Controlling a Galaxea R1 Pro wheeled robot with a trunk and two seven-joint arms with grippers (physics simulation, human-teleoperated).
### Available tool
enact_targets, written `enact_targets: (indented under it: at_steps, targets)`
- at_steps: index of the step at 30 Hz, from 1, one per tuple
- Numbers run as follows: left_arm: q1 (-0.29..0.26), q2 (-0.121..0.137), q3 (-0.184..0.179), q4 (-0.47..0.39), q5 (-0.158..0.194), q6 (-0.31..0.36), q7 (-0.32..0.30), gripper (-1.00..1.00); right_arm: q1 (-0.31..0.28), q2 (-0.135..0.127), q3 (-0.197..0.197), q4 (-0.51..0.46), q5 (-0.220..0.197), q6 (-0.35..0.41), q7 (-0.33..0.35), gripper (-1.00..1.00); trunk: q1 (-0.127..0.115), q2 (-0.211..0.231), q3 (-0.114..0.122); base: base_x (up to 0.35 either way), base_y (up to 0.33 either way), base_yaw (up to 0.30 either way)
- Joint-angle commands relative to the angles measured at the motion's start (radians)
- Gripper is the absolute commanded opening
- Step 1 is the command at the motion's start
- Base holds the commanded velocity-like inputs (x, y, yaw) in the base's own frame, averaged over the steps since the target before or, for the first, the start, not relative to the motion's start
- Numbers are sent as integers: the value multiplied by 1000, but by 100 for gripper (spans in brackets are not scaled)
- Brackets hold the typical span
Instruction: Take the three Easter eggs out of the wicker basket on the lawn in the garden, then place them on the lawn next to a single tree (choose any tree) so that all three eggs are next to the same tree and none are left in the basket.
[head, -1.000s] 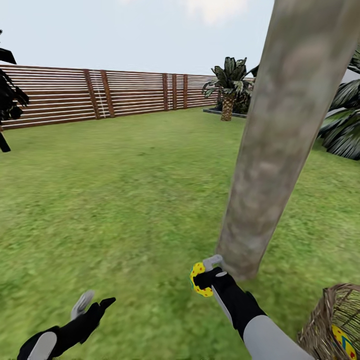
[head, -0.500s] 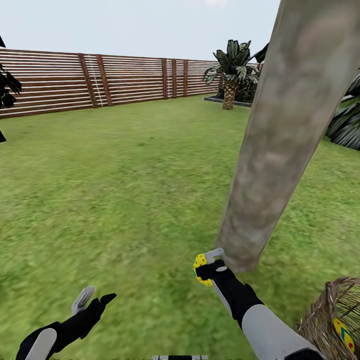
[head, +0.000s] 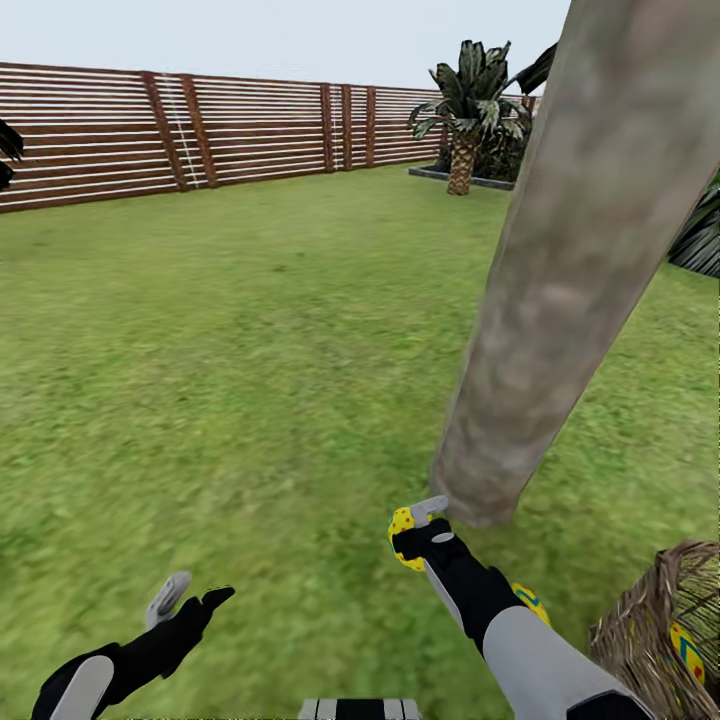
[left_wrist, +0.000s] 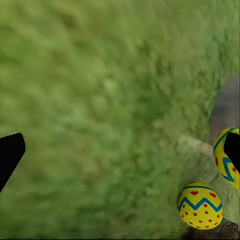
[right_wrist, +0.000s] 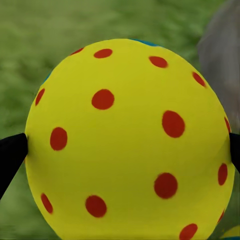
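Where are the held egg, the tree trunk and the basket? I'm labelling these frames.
held egg (right_wrist: 127, 140): right wrist view, dotted front.
tree trunk (head: 560, 300): head view, mid-trunk bark.
wicker basket (head: 640, 640): head view, woven near wall.

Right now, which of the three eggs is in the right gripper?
The egg at the trunk base, clamped between the right gripper's fingers. Another egg lies on the lawn behind that arm; the third egg sits inside the wicker basket.

Right gripper clamped, left gripper seemingly spread
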Motion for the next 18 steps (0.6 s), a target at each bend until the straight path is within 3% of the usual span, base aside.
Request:
enact_targets:
  at_steps: [1, 14, 18]
  targets:
    - [0, 0, 2, -2, 6, 17, 3, 100, -1, 0, 4, -1, 10, 7, -4, -100, 0, -1, -5, 0, 0, -164]
    - [-1, 0, 1, -19, 6, 46, 3, 100, -5, 0, 4, -3, 11, 5, -6, -100, 6, -4, -55, 0, 0, -45]
    - [-46, -1, 4, -145, 7, 162, 12, 100, -65, 0, 1, 4, 8, 6, -7, -100, 8, -5, -71, 0, 0, 0]
